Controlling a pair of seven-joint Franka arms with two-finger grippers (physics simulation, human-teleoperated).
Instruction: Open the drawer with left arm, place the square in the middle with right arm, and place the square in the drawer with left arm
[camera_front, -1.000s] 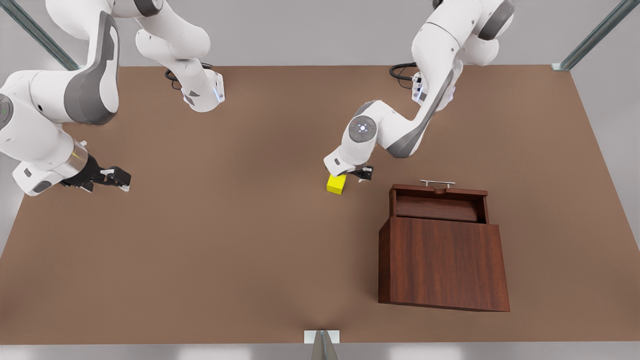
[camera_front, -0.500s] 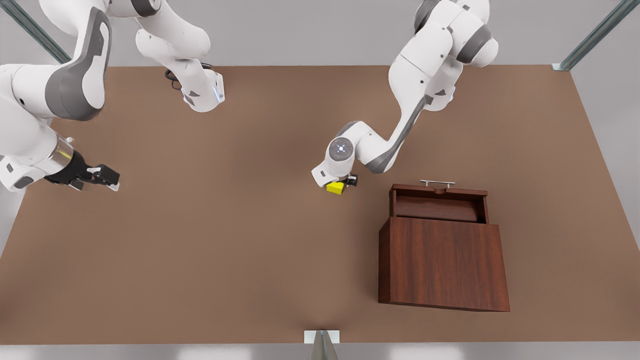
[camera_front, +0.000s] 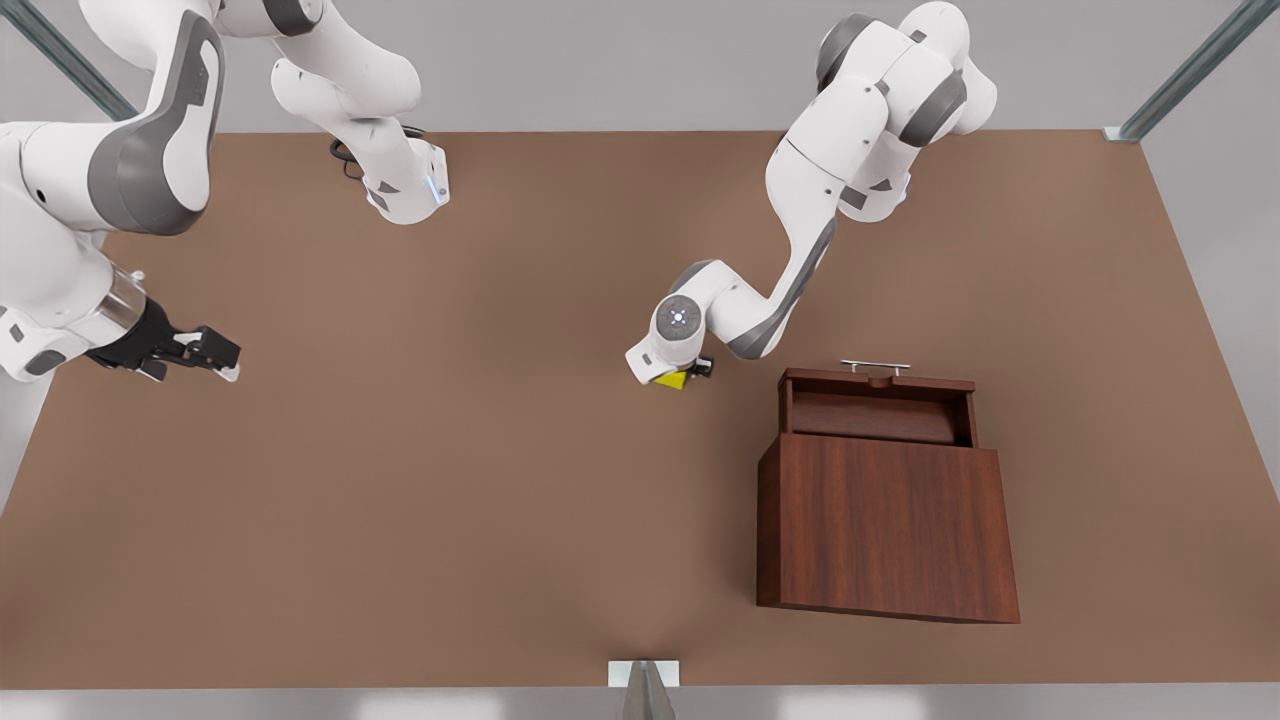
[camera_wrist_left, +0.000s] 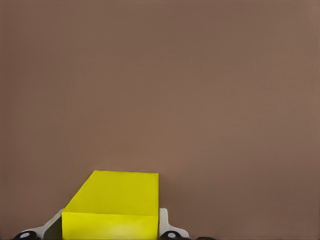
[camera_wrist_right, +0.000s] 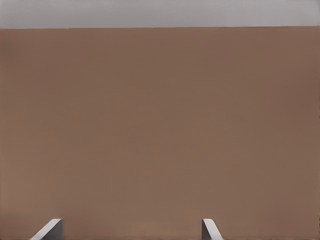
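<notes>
L gripper (camera_front: 690, 372) sat right over the yellow cube (camera_front: 672, 380), fingers (camera_wrist_left: 50, 226) straddling its sides w/ contact not clear, open drawer (camera_front: 878, 405) lay off toward front view's right of it; R gripper (camera_front: 205, 352) waited open, empty, well apart

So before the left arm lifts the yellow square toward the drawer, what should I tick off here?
1. Drawer pulled out of the cabinet: ok.
2. Drawer interior free of objects: ok.
3. Left gripper down over the square: ok.
4. Fingers either side of the square: ok.
5. Fingers pressing firmly on the square: cannot tell.
6. Right gripper open, parked at the front view's left, out of the path: ok.
</notes>
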